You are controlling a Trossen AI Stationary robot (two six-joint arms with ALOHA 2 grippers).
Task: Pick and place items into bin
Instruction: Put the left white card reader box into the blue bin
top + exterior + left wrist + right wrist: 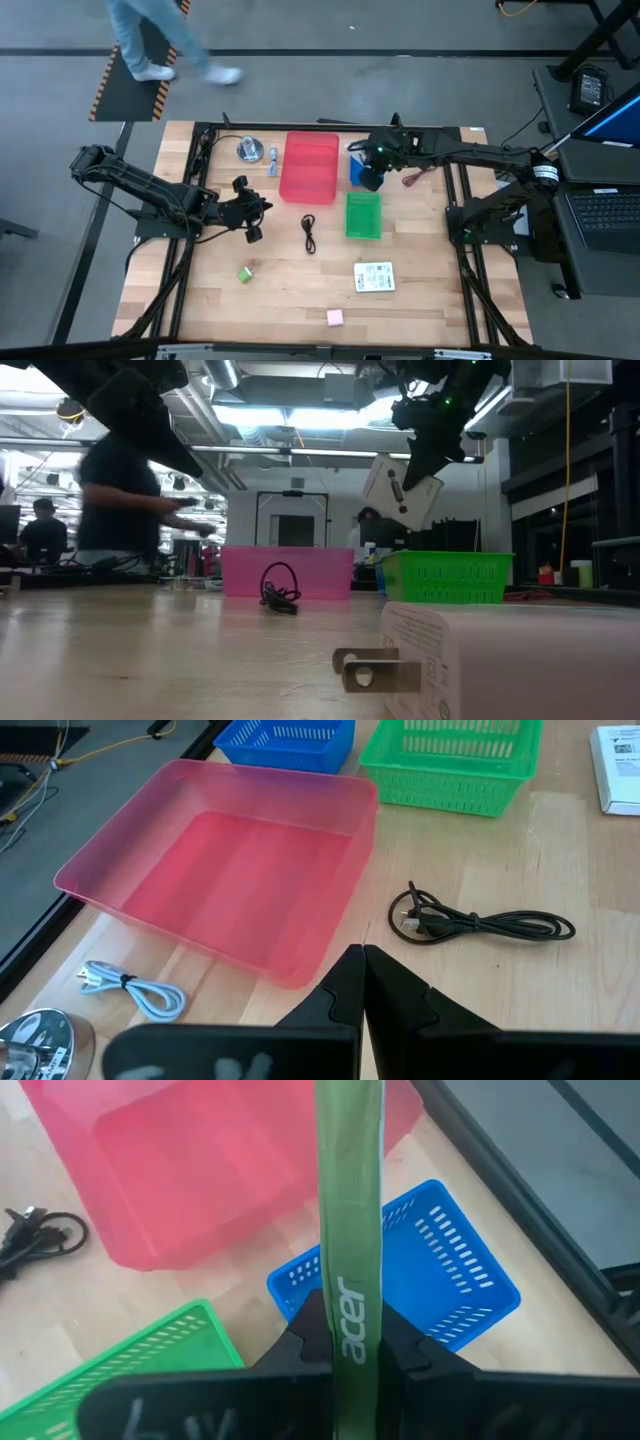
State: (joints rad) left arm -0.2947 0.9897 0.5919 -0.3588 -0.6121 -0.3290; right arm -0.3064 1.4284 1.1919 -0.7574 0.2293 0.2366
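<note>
My right gripper hangs over the blue basket and is shut on a flat white box with a green "acer" edge, which also shows in the low view. My left gripper is shut and empty, hovering near the pink bin. Lying flat on the table are a black cable, a white printed packet, a green block, a pink block, a red cable and a small white-blue cable. My right gripper pinches the acer box between its two fingers, one on each broad face, at the box's end beside the lettering. The fingers come from above, pointing down. The box is lifted clear and hangs tilted below the fingers, above the blue basket.
A green basket sits just nearer than the blue one, right of the pink bin. A round silver disc lies at the far left by the white-blue cable. A person walks beyond the table's far edge. Bare wood lies along the near edge.
</note>
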